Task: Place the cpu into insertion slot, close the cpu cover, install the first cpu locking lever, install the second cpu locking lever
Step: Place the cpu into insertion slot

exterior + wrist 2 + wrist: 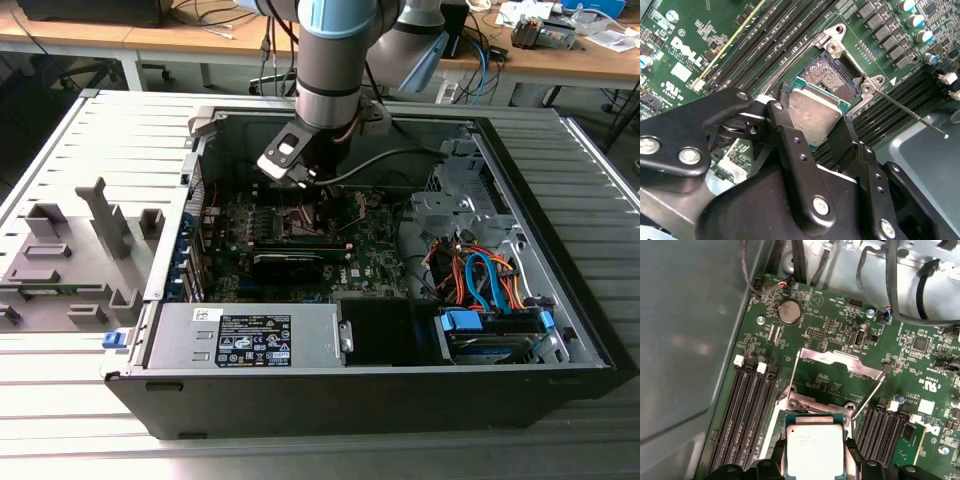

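Note:
My gripper (812, 122) is shut on the cpu (814, 114), a flat silvery square chip with a green edge, clamped between two black fingers (785, 135). In both wrist views the cpu (815, 449) hangs just over the insertion slot (836, 79), whose dark pin field is partly bare and partly covered by the chip. The cpu cover (840, 359), a thin silvery frame, is flipped open beyond the slot. Two thin locking levers (869, 392) stand released on either side; one lever (910, 112) juts out over the board. In the exterior view the gripper (303, 188) is low inside the case over the green motherboard (375, 255).
Long black memory slots (747, 410) flank the socket on both sides. A grey case wall (685, 340) rises close by. Cables (875, 285) run along the board's far edge. A power supply (250, 335) and drive bay (490, 325) line the case front. A grey fixture (70, 255) lies at the exterior view's left.

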Available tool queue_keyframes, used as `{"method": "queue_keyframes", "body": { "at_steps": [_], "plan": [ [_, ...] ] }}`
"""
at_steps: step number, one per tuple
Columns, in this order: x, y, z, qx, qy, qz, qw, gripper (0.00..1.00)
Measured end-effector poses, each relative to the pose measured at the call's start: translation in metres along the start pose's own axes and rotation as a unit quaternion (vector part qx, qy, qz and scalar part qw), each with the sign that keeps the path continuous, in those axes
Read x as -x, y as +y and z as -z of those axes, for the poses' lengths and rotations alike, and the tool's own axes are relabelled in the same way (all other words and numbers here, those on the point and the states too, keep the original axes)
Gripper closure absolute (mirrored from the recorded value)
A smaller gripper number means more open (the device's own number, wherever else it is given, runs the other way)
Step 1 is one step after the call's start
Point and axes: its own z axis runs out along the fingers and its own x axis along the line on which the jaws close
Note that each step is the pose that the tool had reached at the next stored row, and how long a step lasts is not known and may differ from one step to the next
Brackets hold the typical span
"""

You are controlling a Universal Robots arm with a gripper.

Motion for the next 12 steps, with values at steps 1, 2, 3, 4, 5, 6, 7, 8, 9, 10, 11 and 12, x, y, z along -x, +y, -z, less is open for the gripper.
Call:
{"method": "queue_keyframes", "body": {
  "at_steps": [1, 2, 3, 4, 5, 6, 7, 8, 9, 10, 11, 12],
  "plan": [
    [-0.0001, 0.0000, -0.0003, 0.0000, 0.0001, -0.004, 1.0000, 0.45],
    [-0.0002, 0.0000, -0.0006, 0.0000, 0.0002, -0.008, 1.0000, 0.45],
    [-0.0003, 0.0000, -0.0010, 0.0000, 0.0003, -0.014, 0.9999, 0.45],
    [-0.0004, 0.0000, -0.0013, 0.0000, 0.0005, -0.019, 0.9998, 0.45],
    [-0.0004, 0.0000, -0.0017, 0.0000, 0.0006, -0.024, 0.9997, 0.45],
    [-0.0004, 0.0000, -0.0021, 0.0000, 0.0007, -0.029, 0.9996, 0.45],
    [-0.0005, 0.0001, -0.0025, 0.0000, 0.0008, -0.034, 0.9994, 0.45],
    [-0.0005, 0.0001, -0.0028, 0.0000, 0.0009, -0.039, 0.9992, 0.45],
    [-0.0006, 0.0001, -0.0035, 0.0000, 0.0012, -0.048, 0.9988, 0.45],
    [-0.0006, 0.0001, -0.0041, 0.0000, 0.0014, -0.058, 0.9983, 0.45],
    [-0.0007, 0.0001, -0.0049, 0.0000, 0.0017, -0.070, 0.9976, 0.45],
    [-0.0007, 0.0001, -0.0057, 0.0000, 0.0020, -0.082, 0.9966, 0.45]
  ]
}}
